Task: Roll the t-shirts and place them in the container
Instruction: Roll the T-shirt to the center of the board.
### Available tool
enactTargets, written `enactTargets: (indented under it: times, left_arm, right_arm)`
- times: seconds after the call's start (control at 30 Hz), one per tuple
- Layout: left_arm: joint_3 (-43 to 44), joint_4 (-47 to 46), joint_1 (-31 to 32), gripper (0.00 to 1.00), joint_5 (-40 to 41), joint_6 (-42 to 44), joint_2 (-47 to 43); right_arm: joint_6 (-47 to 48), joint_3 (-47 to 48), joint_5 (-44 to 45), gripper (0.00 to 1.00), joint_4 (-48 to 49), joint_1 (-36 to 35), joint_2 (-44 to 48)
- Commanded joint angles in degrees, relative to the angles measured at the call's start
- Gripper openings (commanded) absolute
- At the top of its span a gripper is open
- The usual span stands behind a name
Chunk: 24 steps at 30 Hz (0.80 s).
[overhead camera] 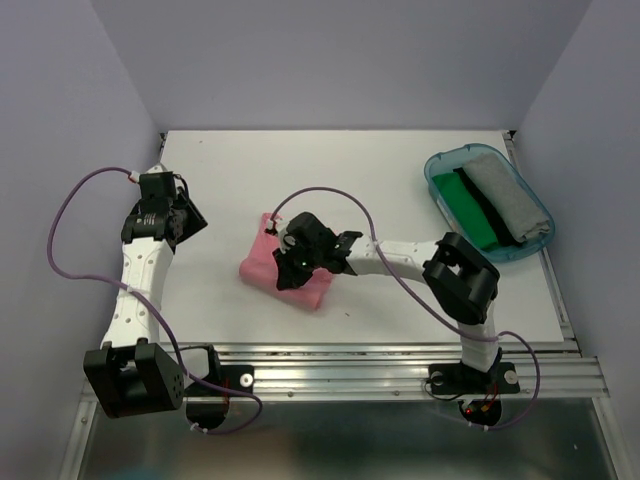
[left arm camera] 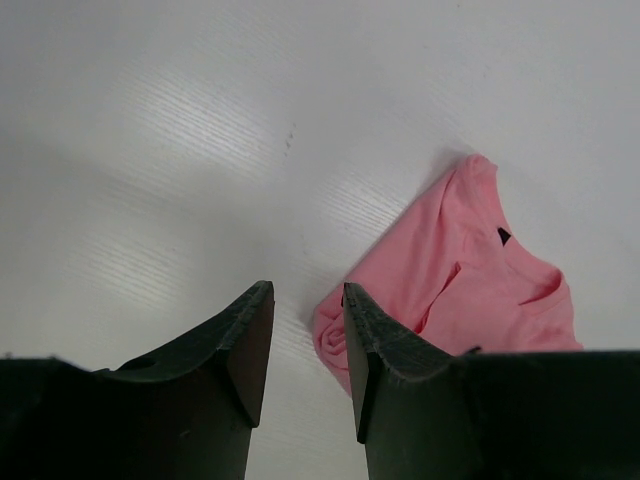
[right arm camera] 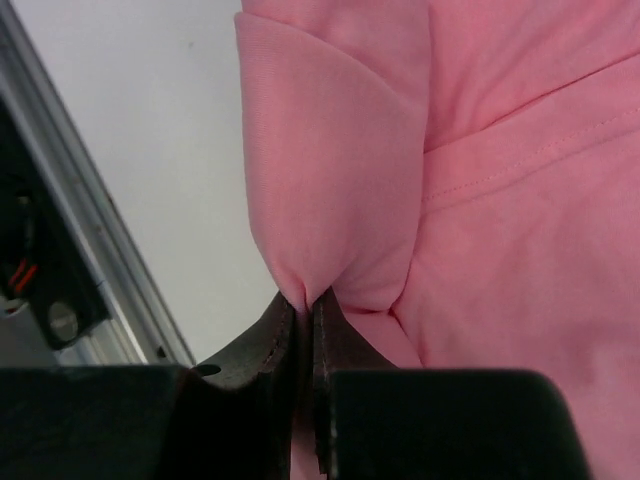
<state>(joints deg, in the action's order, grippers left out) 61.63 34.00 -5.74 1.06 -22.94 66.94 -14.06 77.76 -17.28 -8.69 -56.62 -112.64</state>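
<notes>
Top view: I'm mid-roll on the salmon-pink soft cotton t-shirt (overhead camera: 262, 270), which is lying bunched at table centre. The right gripper (overhead camera: 288, 262) is working its 3 o'clock half, and the left gripper (overhead camera: 190, 215) is idling well apart at 9 o'clock. A grey folded shirt (overhead camera: 505, 200) and a green folded shirt (overhead camera: 468, 205) are waiting in the teal see-through plastic tub (overhead camera: 436, 168) at 2 o'clock.

Left wrist: the fingers are gaping narrowly and holding nothing above the white table (left arm camera: 200, 150).

Right wrist: the jaws are clamping tight on a pink fold.

Next, I judge, that fold is needing turning over itself.
</notes>
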Motion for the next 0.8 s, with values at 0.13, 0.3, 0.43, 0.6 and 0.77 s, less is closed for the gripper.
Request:
enactTargets:
  times: [0.13,0.3,0.43,0.6,0.77]
  left_arm:
    - [-1.77,-1.04,-0.24,0.45,-4.04,1.76,-2.42]
    - [-3.70,0.01,0.02,0.45,-6.50,2.55,-4.36]
    - [-6.95,0.98,1.86,0.37,-8.35,1.76,-6.29]
    - [-10.82,1.42,8.18,0.00,-10.73,-2.01,-8.84]
    - [-12.40,2.04,17.33,0.00,-8.62,-6.24,-8.93]
  right_arm:
    - [-6.40,4.68,-24.27,0.01,1.13,4.14,-2.58]
    - [-8.70,4.95,-28.16,0.01,2.36,5.73,-5.04]
    - [-9.84,5.30,-29.91,0.01,2.45,6.78,-6.71]
    - [-11.16,5.74,-32.90,0.01,3.24,7.92,-8.47]
    - [-11.42,5.91,-34.66,0.01,3.50,8.54,-9.88]
